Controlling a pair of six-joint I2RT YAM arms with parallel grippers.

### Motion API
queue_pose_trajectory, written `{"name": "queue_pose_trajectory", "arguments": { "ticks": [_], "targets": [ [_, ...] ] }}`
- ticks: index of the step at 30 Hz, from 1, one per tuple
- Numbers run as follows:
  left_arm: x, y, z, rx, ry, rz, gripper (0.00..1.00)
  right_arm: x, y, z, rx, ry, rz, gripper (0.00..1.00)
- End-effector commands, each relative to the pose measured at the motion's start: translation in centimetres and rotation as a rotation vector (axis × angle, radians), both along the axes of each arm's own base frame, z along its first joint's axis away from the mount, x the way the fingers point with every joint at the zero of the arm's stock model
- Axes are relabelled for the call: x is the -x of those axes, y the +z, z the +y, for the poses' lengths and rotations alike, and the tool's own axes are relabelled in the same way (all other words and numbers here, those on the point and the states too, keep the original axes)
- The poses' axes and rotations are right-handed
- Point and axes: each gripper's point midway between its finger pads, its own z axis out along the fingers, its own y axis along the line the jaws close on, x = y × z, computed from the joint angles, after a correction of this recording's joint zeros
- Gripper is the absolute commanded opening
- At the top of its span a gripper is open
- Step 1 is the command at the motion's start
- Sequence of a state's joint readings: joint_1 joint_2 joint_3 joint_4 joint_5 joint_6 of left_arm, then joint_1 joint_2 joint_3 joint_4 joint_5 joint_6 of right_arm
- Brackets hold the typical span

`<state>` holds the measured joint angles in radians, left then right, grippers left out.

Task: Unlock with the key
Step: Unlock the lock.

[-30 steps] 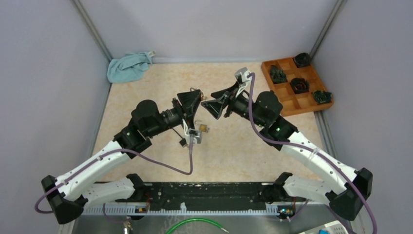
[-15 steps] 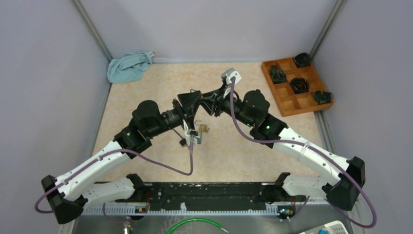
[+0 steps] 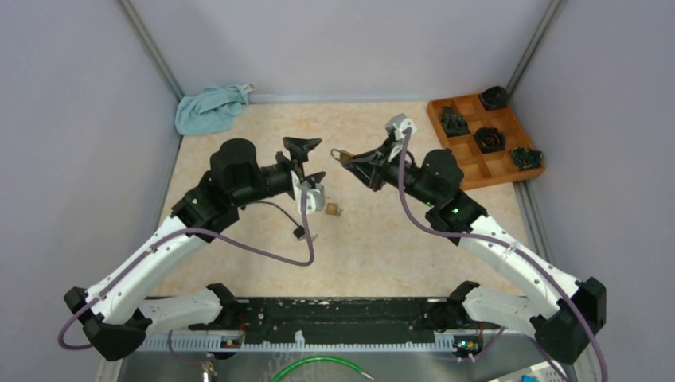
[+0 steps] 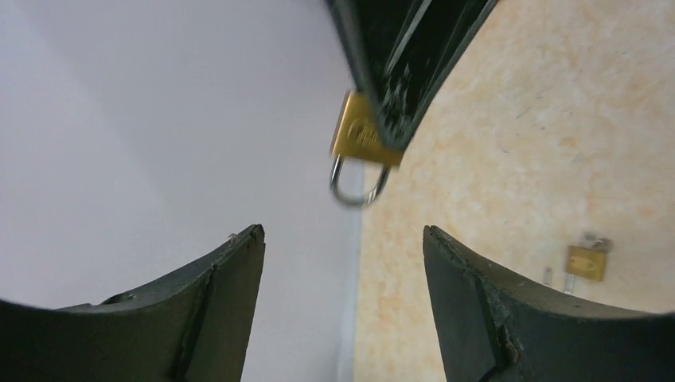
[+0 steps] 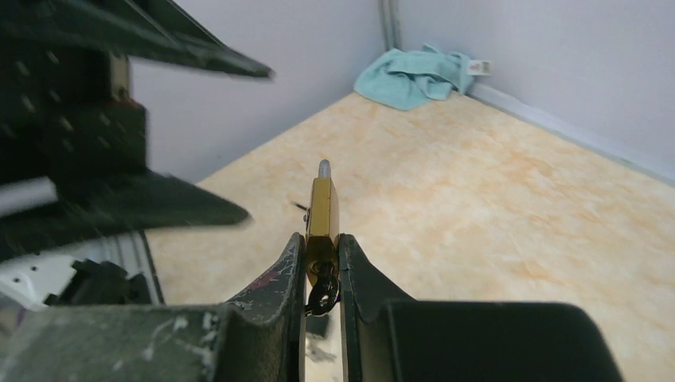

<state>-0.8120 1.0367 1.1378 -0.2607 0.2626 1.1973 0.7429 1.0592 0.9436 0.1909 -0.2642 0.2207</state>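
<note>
The lock (image 5: 321, 208) is pinched by its body in the nearly closed right gripper (image 5: 321, 240), clear of the table (image 3: 382, 239). Its long axis is aimed shackle-first at the left gripper (image 4: 342, 232), spread wide, empty and near. A second lock (image 3: 333, 209) is seen on the table, closer to the left arm; no key can be made out.

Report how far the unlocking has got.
Done: the padlock is off the table, gripped in the right gripper. In hand: the left gripper faces it, jaws open and empty. Left: it looks locked, and no key clearly shows in it.
</note>
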Motion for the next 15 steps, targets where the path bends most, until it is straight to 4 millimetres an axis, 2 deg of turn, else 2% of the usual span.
{"name": "queue_pose_trajectory", "arguments": {
  "ticks": [1,3,6,10,15],
  "targets": [
    [3.6,-3.5,1.9,-0.025,-0.043,0.484,0.77,3.2,2.9,-2.7,-0.064,0.114,-0.182,0.0],
    [4.5,-4.1,2.5,-0.018,-0.055,0.602,0.76,4.5,2.4,-2.8,-0.049,0.164,-0.222,0.0],
    [6.0,-4.3,2.8,0.013,-0.087,0.758,0.74,5.4,1.2,-2.2,0.008,0.253,-0.18,0.0],
    [8.6,-5.3,2.5,0.004,-0.162,0.959,0.71,7.0,1.3,-1.2,0.003,0.38,-0.157,0.0],
    [9.8,-5.7,2.4,0.046,-0.192,1.068,0.67,8.7,1.2,-0.2,0.0,0.529,-0.115,0.0]
  ]
}}
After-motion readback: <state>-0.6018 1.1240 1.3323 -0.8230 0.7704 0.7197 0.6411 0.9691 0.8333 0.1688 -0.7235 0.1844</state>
